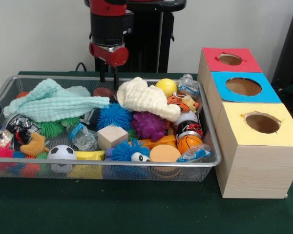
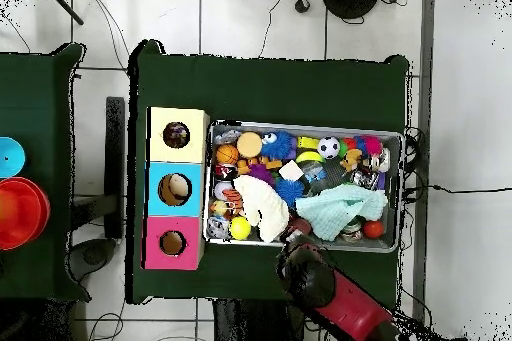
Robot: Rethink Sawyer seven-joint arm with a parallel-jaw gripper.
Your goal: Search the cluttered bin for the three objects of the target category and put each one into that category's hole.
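Wire-mesh bin (image 1: 212,163) brims with toys and cloths. The gripper (image 1: 109,78), fingers slightly spread and empty, hangs over the bin's far edge beside a brown ball (image 1: 103,92). Searching seems underway; the target category is unclear. Three holed boxes (image 1: 256,161) touch the bin's side. Little open room among the clutter.

A dark green tabletop (image 1: 136,209) fills the foreground of the front view, with a plain pale wall (image 1: 34,34) behind it. From overhead, the floor (image 2: 460,107) is light tile with dark grout lines, and thin black cables (image 2: 275,12) trail across it. A second green table (image 2: 35,157) stands just beside the first, carrying a red bowl (image 2: 20,212) and a blue dish (image 2: 8,155).
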